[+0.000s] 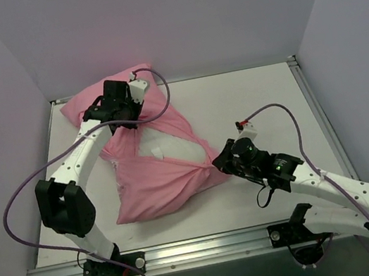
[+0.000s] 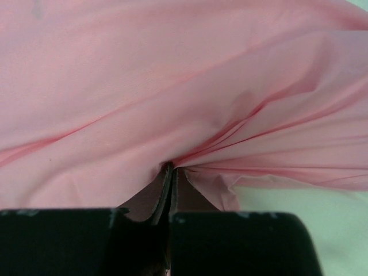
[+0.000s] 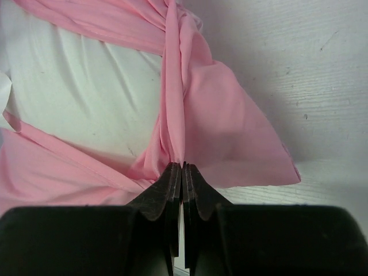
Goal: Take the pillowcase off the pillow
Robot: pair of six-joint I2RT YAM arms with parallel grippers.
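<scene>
Overhead view: a pink pillowcase (image 1: 154, 186) lies bunched on a white table (image 1: 256, 97), left of centre. The white pillow (image 1: 166, 150) shows through its opened middle. The left gripper (image 1: 127, 124) sits on the far part of the fabric, and the right gripper (image 1: 216, 165) meets its gathered right corner.

Left wrist view: the jaws are pressed together, pinching a fold of the pink cloth, which fans out in creases.

Right wrist view: the jaws are closed on a twisted pink strand, with the pillow to the left and bare tabletop to the right.
</scene>
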